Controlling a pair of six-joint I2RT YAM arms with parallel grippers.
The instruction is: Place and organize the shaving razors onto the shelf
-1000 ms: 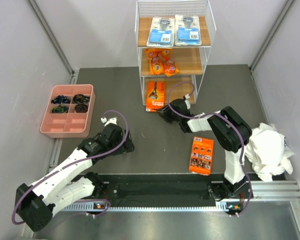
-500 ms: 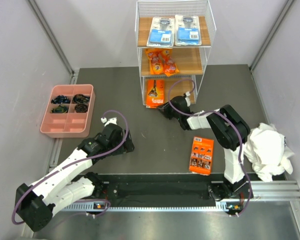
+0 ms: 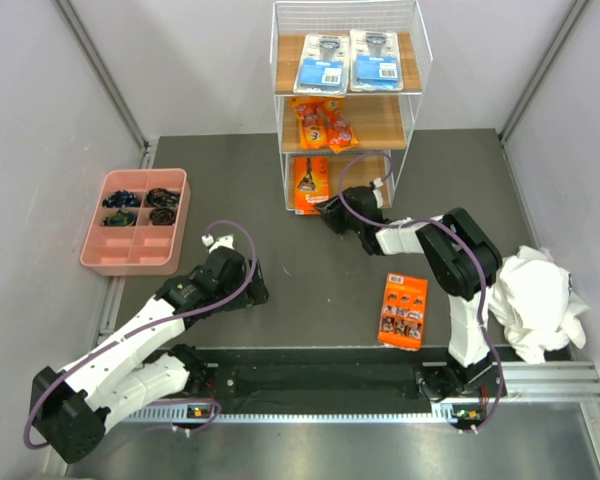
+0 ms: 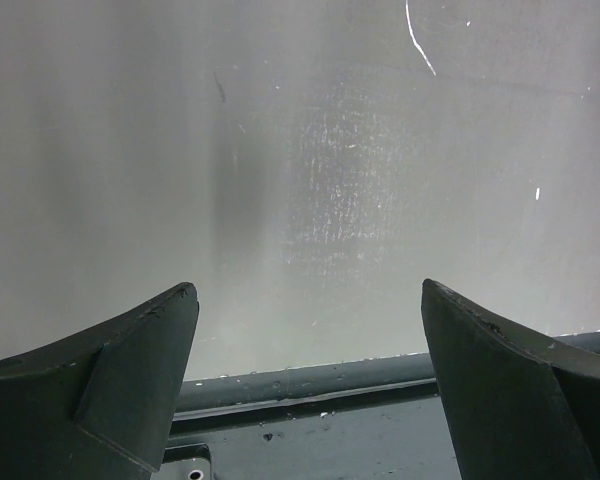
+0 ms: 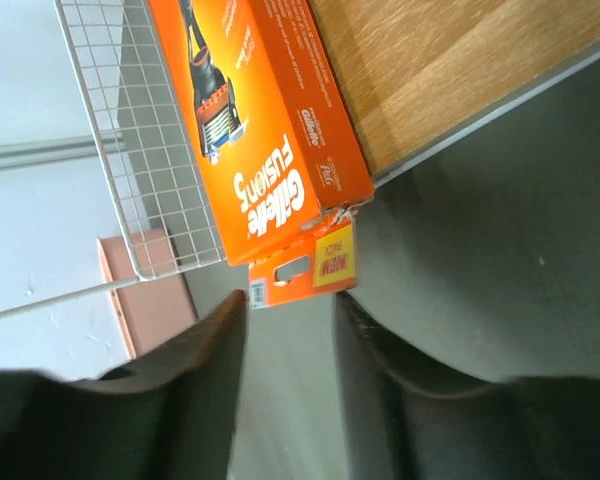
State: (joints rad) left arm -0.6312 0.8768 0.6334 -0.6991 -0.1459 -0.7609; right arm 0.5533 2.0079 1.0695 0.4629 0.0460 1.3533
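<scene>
Right tool (image 3: 330,212): we see it low at the near left foot of the shelf (image 3: 385,118). Its jaws are narrowly parted, with bare counter (image 3: 310,270) showing between them and nothing clamped.
Right tool, wrist view (image 5: 290,300): the hang tab of the long orange-black box (image 5: 250,120) lies just past the fingertips. We cannot tell whether it touches them.
Left tool (image 3: 252,288): we find it well apart from the shelf, near the middle left of the counter. Its jaws are spread wide and hold nothing.
Left tool, wrist view (image 4: 310,290): only bare counter shows between the fingers.
Long orange-black box (image 3: 310,185): it lies flat on the left of the bottom board, with its tab end jutting over the near edge.
Top board: we count two clear-and-blue blister cards side by side, the left (image 3: 323,62) and the right (image 3: 374,58).
Middle board: two small orange pouches (image 3: 308,122) (image 3: 340,125) sit together at its left, and the right half is bare wood.
Orange card (image 3: 403,311): it lies flat on the counter, near and to the right of the shelf, off the boards.
Pink tray (image 3: 90,232): it sits at the far left, with small dark items in its far compartments.
White cloth (image 3: 535,300): it is bunched at the right edge.
</scene>
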